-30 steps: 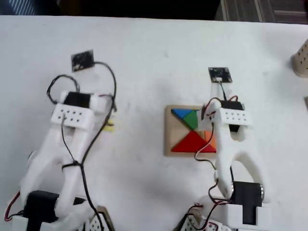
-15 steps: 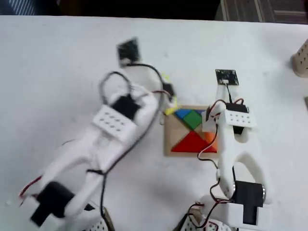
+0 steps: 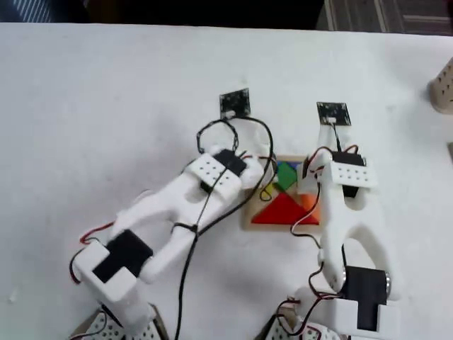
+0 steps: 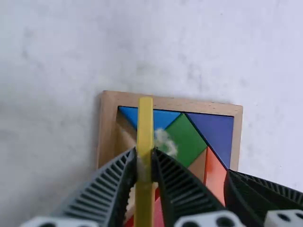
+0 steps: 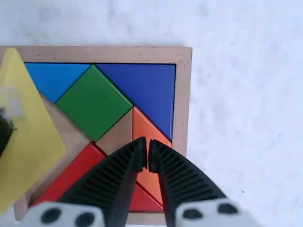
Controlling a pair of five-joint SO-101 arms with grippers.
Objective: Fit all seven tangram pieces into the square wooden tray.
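Five coloured pieces lie in the square wooden tray [image 4: 108, 127], and my left jaws pinch the yellow piece [image 4: 145, 123] upright over the bare wood at its nine o'clock side, so I judge I must lay it flat and line its edges up with that gap before releasing. My right jaws hang almost closed and empty over the orange piece [image 5: 147, 125] at three o'clock. The white bench [image 3: 106, 71] ends at twelve o'clock against a dark strip [image 3: 212, 10].

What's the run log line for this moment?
left gripper: shut on yellow piece over tray | right gripper: shut, over orange piece
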